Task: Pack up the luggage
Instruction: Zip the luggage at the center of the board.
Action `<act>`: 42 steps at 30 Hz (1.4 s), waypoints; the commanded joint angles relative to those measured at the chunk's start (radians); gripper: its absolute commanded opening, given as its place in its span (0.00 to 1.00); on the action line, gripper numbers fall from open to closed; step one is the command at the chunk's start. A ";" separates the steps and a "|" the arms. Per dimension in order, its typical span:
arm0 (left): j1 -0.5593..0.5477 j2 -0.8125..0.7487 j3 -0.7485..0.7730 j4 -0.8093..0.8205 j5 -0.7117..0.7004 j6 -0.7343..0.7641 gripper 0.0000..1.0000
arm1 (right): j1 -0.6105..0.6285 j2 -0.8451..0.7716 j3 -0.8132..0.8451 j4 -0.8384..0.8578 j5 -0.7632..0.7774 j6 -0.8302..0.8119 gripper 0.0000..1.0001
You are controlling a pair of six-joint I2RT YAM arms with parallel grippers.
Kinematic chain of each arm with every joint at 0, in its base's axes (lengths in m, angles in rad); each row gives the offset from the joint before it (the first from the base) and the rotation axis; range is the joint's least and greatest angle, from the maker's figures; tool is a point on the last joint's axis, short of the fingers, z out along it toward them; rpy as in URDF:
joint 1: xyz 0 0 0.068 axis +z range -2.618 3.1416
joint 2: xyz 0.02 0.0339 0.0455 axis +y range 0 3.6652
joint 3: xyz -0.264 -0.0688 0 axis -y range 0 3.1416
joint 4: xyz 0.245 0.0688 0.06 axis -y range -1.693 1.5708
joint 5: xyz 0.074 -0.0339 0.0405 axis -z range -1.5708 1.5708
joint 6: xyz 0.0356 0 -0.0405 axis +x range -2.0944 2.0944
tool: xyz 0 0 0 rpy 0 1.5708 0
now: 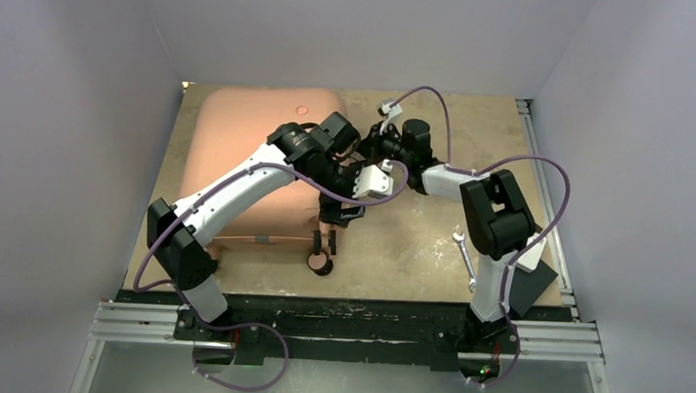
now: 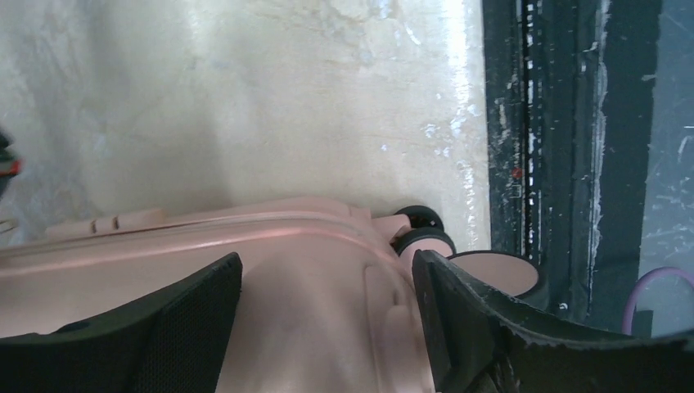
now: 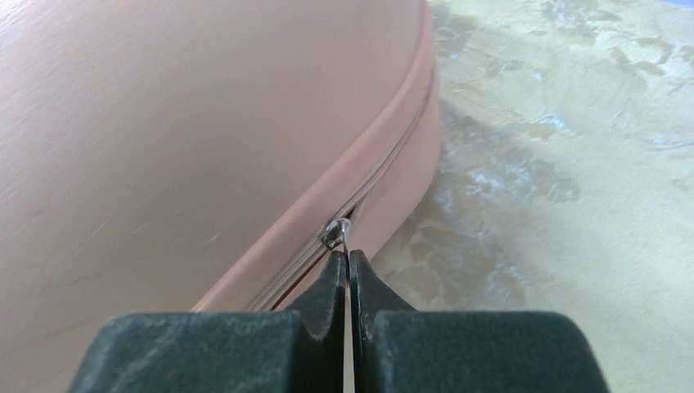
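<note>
Seen from above, a big salmon-pink suitcase (image 1: 241, 130) lies flat and closed on the far left of the bench (image 1: 413, 252), its dark wheels (image 1: 321, 263) at the near right corner. The left arm (image 1: 238, 187) stretches across the lid toward that corner, while the right arm (image 1: 494, 212) reaches in from the right to the suitcase's right edge. From the left wrist, the left fingers (image 2: 164, 327) stand apart over the rounded corner by the wheels, with pink shell showing between them; I cannot tell whether they touch it. From the right wrist, the right fingers (image 3: 319, 303) are pressed together on the thin metal zip pull (image 3: 335, 236), which sits on the zip line along the suitcase's side, well above the bench. The shell looks hard, stiff and smooth, so it would likely slide rather than give, and it is far too wide for either pair of fingers to span. It is probably heavy for these arms and easier to push or brace than to lift. The sensible holds are the small ones: the zip pull for closing, and the corner by the wheels for steadying. The pull is slim and could slip out under a sideways tug.
</note>
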 commanded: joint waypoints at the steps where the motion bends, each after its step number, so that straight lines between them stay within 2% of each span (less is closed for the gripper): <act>1: 0.003 -0.046 -0.086 -0.100 0.064 0.046 0.73 | -0.071 0.047 0.190 -0.041 0.115 -0.068 0.00; 6: 0.003 -0.057 -0.148 -0.123 0.075 0.056 0.70 | -0.082 0.190 0.404 -0.185 0.121 -0.124 0.00; 9: 0.004 -0.085 -0.182 -0.120 0.069 0.063 0.70 | -0.090 0.275 0.557 -0.262 0.088 -0.135 0.00; 12: 0.019 -0.112 -0.190 -0.111 0.059 0.055 0.72 | -0.093 0.335 0.642 -0.294 0.044 -0.142 0.00; 14: 0.059 -0.139 -0.166 -0.097 0.069 0.044 0.73 | -0.093 0.358 0.667 -0.297 0.004 -0.139 0.00; 17: 0.180 -0.198 -0.111 0.028 0.066 -0.044 0.83 | -0.093 0.355 0.657 -0.281 -0.031 -0.135 0.00; 20: 0.266 -0.283 -0.102 0.241 -0.126 -0.227 0.90 | -0.096 0.324 0.631 -0.264 -0.039 -0.145 0.00; 24: 0.434 -0.375 -0.145 0.500 -0.403 -0.381 0.98 | -0.102 0.299 0.618 -0.254 -0.050 -0.152 0.00; 26: 0.512 -0.395 -0.169 0.577 -0.550 -0.423 0.99 | -0.103 0.297 0.619 -0.254 -0.057 -0.153 0.00; 29: 0.634 -0.371 -0.168 0.601 -0.727 -0.487 0.99 | -0.103 0.297 0.625 -0.257 -0.071 -0.151 0.00; 31: 0.741 -0.347 -0.172 0.594 -0.784 -0.542 0.99 | -0.103 0.297 0.625 -0.256 -0.079 -0.149 0.00; 36: 0.981 -0.314 -0.240 0.643 -0.798 -0.592 0.99 | -0.103 0.297 0.625 -0.248 -0.099 -0.141 0.00; 42: 1.011 -0.270 -0.318 0.843 -1.001 -0.504 0.99 | -0.103 0.302 0.625 -0.238 -0.121 -0.123 0.00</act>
